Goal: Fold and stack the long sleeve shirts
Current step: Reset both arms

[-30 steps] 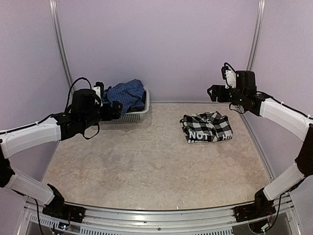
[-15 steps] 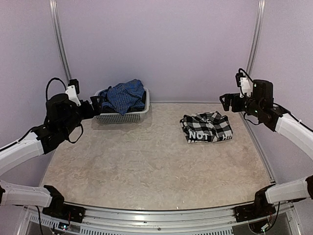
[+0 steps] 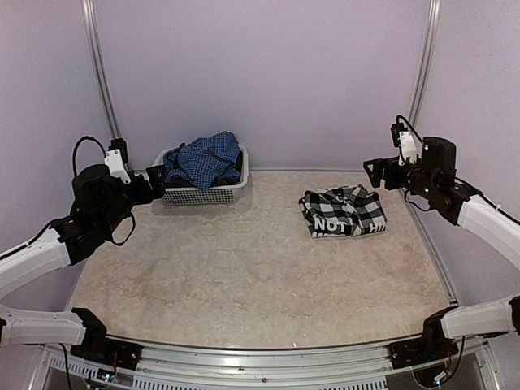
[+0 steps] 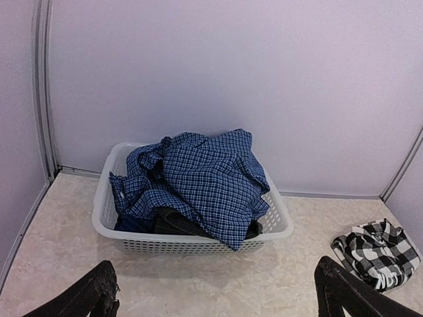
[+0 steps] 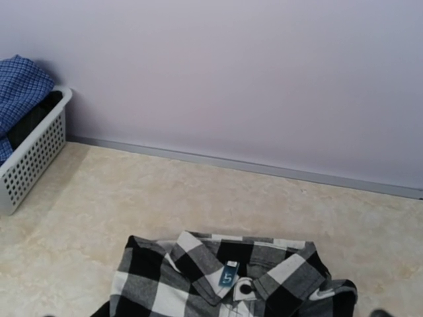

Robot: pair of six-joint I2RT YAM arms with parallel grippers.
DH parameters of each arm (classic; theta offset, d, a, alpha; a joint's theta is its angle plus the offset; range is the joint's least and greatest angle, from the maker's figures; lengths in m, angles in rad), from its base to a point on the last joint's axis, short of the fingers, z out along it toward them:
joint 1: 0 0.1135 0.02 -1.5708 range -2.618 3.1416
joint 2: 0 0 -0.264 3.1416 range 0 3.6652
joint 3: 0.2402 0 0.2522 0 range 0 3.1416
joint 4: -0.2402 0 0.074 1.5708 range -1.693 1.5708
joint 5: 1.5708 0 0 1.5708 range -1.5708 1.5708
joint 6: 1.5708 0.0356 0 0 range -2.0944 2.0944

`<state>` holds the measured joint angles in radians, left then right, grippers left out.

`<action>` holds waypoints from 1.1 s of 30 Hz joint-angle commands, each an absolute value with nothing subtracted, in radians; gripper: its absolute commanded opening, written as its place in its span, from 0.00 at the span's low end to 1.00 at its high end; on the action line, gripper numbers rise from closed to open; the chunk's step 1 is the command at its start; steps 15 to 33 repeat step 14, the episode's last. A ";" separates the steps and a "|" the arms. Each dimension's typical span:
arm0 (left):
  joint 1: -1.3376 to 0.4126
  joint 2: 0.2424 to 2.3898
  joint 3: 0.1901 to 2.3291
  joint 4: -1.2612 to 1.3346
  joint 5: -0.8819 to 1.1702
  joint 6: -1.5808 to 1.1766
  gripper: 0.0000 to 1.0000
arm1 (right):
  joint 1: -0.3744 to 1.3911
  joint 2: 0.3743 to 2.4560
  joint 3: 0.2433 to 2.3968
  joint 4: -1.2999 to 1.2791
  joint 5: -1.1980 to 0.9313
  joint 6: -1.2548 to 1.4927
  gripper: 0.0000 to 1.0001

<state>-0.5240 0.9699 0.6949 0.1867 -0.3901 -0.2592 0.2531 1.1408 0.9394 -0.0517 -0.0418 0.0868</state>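
Plainly, the worktop (image 3: pixel 244 276) bears a basket (image 3: pixel 205 194) with the blue shirt (image 3: pixel 203 158) heaped inside; the check shirt (image 3: pixel 345 213) lies folded well right of the basket. Left gripper (image 3: pixel 154 175), just left of it, and right gripper (image 3: pixel 372 171), far right, gape wide, empty.

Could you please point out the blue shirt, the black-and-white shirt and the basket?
blue checked shirt (image 4: pixel 198 178): left wrist view, middle of its heap.
black-and-white checked shirt (image 3: pixel 345 213): top external view, its middle.
white mesh basket (image 4: pixel 172 246): left wrist view, front wall.
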 commanded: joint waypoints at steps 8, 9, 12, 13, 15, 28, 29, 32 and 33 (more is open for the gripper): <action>-0.527 0.973 0.704 0.198 -0.402 -0.240 0.99 | 0.261 1.114 0.926 -0.020 -0.060 0.070 1.00; -0.529 0.973 0.703 0.198 -0.405 -0.239 0.99 | 0.260 1.112 0.925 -0.020 -0.059 0.068 0.99; -0.537 0.971 0.700 0.197 -0.415 -0.234 0.99 | 0.260 1.116 0.929 -0.025 -0.049 0.070 0.99; -0.539 0.973 0.701 0.196 -0.418 -0.233 0.99 | 0.261 1.118 0.929 -0.027 -0.052 0.070 0.99; -0.541 0.973 0.701 0.196 -0.420 -0.230 0.99 | 0.261 1.117 0.925 -0.023 -0.056 0.070 1.00; -0.541 0.973 0.701 0.196 -0.420 -0.230 0.99 | 0.261 1.117 0.925 -0.023 -0.056 0.070 1.00; -0.541 0.973 0.701 0.196 -0.420 -0.230 0.99 | 0.261 1.117 0.925 -0.023 -0.056 0.070 1.00; -0.541 0.973 0.701 0.196 -0.420 -0.230 0.99 | 0.261 1.117 0.925 -0.023 -0.056 0.070 1.00; -0.541 0.973 0.701 0.196 -0.420 -0.230 0.99 | 0.261 1.117 0.925 -0.023 -0.056 0.070 1.00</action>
